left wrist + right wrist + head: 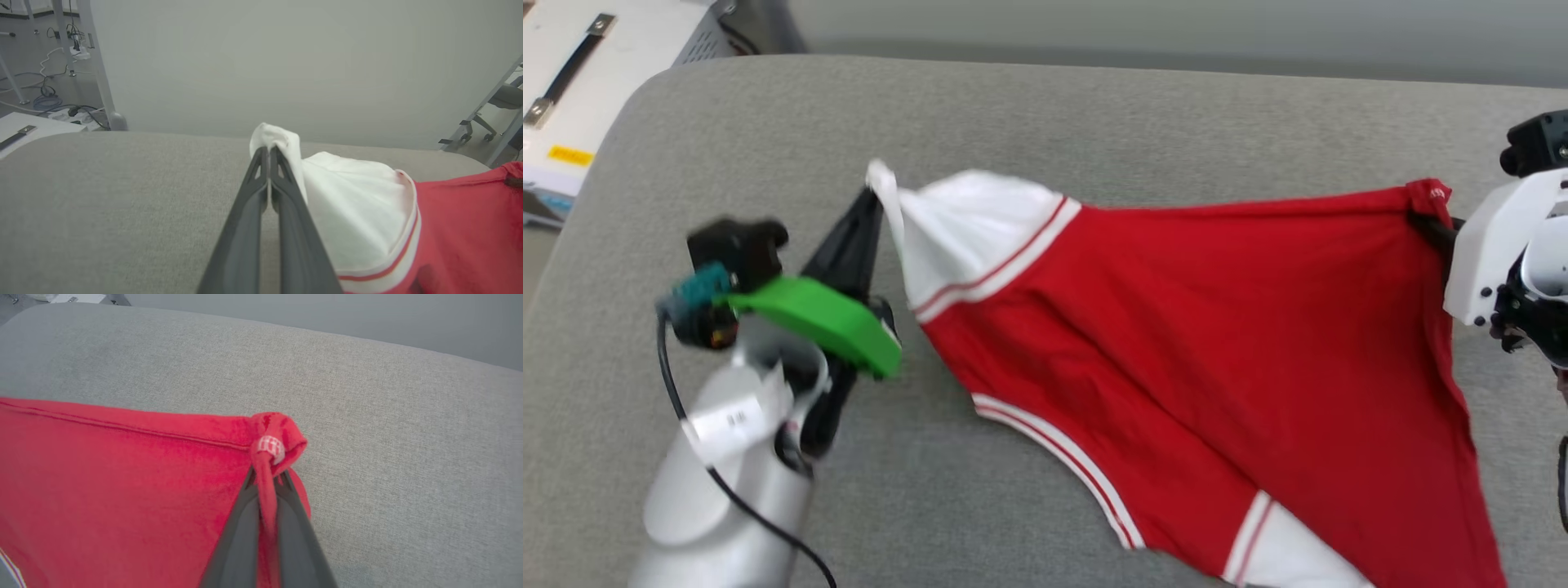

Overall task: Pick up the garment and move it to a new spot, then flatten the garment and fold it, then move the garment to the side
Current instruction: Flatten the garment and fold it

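Jersey (1192,327) is strung taut between both grippers, low over the grey cushion (1094,106). Left gripper (872,204) nips just the tip of a white sleeve (964,229), and right gripper (267,477) clamps a bunched red corner. Both bites look thin. Any wider pull could tug the sleeve tip free and drop that side in a heap. With sleeve against corner, it may also land skewed.

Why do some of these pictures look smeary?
Head view: the green cover on the left arm and the shirt edges are smeared, probably motion blur. Left wrist view: crisp, soft even light, no glare; the poles lean, a wide-lens bend. Right wrist view: the shirt's small tag is slightly soft.
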